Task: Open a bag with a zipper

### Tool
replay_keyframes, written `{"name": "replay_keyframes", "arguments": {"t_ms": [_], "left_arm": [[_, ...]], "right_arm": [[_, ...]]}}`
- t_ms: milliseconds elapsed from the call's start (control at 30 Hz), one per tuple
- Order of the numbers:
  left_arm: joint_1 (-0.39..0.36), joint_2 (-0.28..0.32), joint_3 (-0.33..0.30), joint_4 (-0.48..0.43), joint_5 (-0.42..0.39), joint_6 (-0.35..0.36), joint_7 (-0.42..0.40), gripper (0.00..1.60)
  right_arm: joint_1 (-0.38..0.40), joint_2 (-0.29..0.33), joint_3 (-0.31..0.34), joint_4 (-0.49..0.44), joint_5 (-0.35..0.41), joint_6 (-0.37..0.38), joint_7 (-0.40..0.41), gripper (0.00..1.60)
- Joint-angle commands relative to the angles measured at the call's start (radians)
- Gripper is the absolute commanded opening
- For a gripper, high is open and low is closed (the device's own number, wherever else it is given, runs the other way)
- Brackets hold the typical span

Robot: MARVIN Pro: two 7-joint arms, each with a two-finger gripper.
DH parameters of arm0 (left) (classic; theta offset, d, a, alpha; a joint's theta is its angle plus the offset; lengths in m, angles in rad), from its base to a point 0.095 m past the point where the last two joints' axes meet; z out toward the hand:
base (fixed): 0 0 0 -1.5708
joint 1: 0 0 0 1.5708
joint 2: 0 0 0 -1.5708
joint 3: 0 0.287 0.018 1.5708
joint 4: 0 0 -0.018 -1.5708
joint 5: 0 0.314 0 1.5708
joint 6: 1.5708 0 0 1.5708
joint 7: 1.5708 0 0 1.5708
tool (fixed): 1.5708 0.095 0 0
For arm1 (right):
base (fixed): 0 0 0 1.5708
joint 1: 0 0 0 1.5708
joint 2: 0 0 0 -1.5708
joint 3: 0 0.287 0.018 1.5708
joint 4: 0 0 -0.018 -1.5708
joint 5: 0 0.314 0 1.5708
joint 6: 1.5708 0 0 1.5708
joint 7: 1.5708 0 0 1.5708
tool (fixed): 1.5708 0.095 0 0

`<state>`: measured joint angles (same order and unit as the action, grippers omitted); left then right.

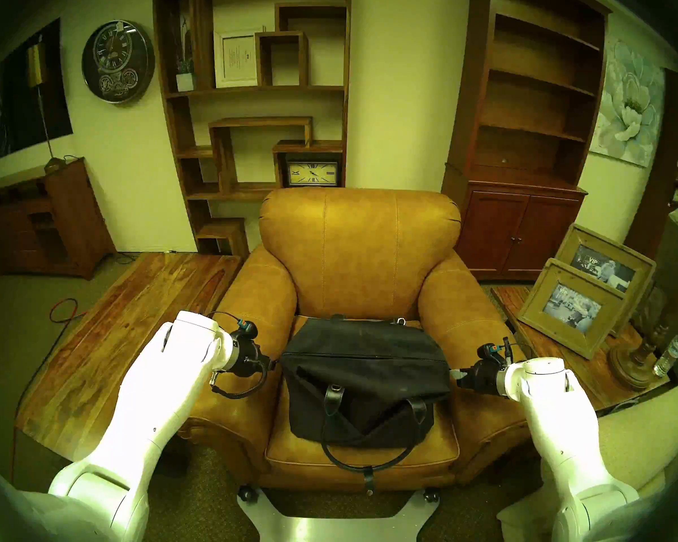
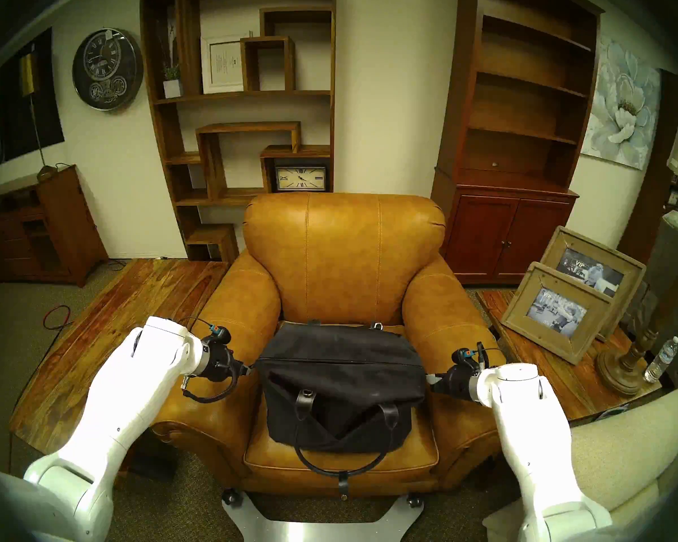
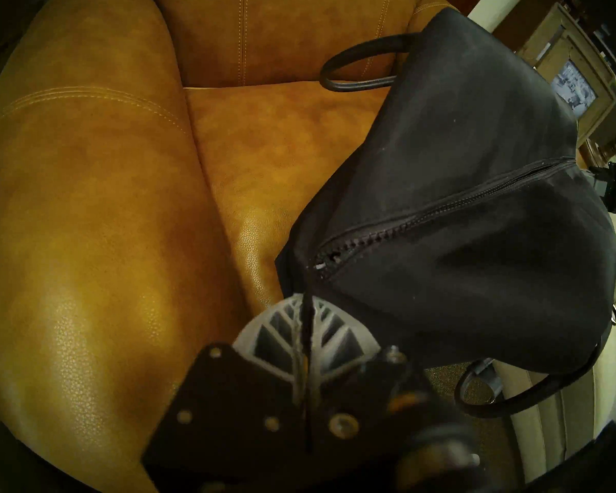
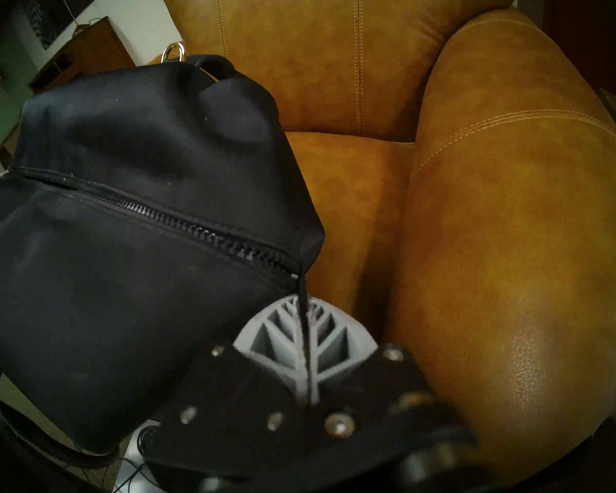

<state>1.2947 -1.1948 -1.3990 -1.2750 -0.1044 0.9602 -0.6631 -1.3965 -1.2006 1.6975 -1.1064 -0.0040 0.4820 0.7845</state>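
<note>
The black bag (image 1: 365, 377) lies across the seat of a tan leather armchair (image 1: 361, 255). Its zipper (image 1: 368, 356) runs left to right along the top and looks closed over nearly its whole length. My left gripper (image 1: 276, 363) is at the bag's left end, shut on a thin black tab (image 3: 308, 286) coming off the zipper's (image 3: 441, 204) end. My right gripper (image 1: 453, 373) is at the right end, shut on a like tab (image 4: 301, 282) beside the zipper (image 4: 192, 225). The front handle (image 1: 353, 455) hangs over the seat's front edge.
The chair's padded armrests (image 1: 251, 306) (image 1: 466, 306) flank both grippers closely. A long wooden table (image 1: 134, 314) stands on the left. On the right, a side table holds picture frames (image 1: 572, 310), a lamp base (image 1: 635, 357) and a water bottle (image 1: 670, 353).
</note>
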Motion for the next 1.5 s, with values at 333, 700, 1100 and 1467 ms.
{"name": "replay_keyframes", "arguments": {"t_ms": [333, 700, 1100, 1467], "left_arm": [[-0.047, -0.033, 0.045, 0.065, 0.037, 0.000, 0.058, 0.00], [-0.036, -0.043, 0.047, 0.090, 0.044, -0.014, 0.081, 0.00], [0.013, -0.036, 0.000, 0.020, 0.026, -0.017, 0.081, 0.00], [0.091, -0.001, -0.075, -0.089, -0.030, -0.047, 0.052, 1.60]], "right_arm": [[0.033, -0.053, -0.056, 0.015, -0.085, -0.048, -0.130, 0.00], [0.014, -0.060, -0.065, 0.022, -0.112, -0.060, -0.152, 0.00], [-0.021, -0.100, 0.004, -0.004, -0.100, -0.107, -0.243, 0.00], [-0.061, -0.077, 0.070, -0.087, -0.057, -0.118, -0.211, 1.60]]}}
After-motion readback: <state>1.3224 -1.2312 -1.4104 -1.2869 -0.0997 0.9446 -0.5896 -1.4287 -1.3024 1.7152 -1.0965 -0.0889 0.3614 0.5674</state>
